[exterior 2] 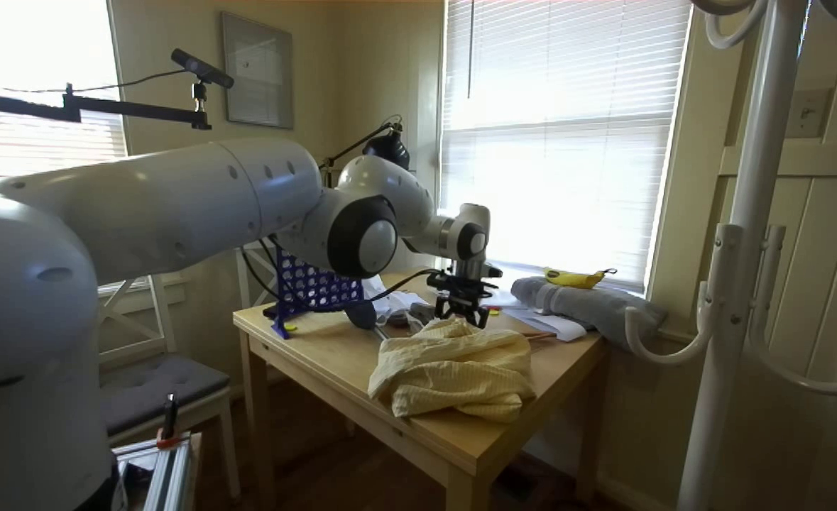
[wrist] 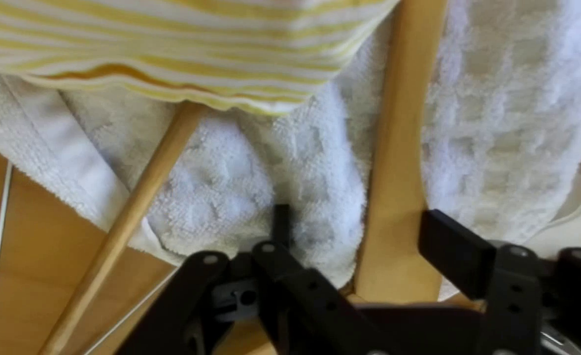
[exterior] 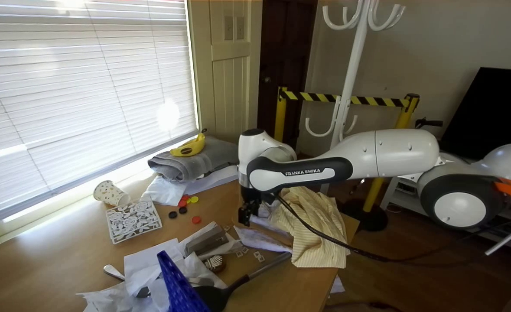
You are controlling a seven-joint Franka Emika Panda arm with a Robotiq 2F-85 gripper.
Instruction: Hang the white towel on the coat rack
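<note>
The white towel [wrist: 507, 113] lies in folds beneath my gripper [wrist: 355, 221] in the wrist view, partly covered by a yellow-striped cloth. A pale patch of this towel [exterior: 262, 239] also shows on the table in an exterior view. My fingers stand apart, pointing down: the left one sinks into the towel's nap, and the right one is against or very near the edge of a flat wooden utensil [wrist: 401, 222]. Between them lie a towel fold and that utensil. In both exterior views the white coat rack [exterior: 354, 65] rises near the table, its hooks bare.
The yellow-striped cloth [exterior 2: 453, 369] is heaped at the table corner by the gripper. A thin wooden stick [wrist: 142, 187] crosses the towel. Around are a black spatula [exterior: 264, 266], a blue game frame [exterior 2: 319, 280], papers and a rolled grey towel [exterior: 212, 158]. Striped barrier tape [exterior: 379, 101] runs behind the rack.
</note>
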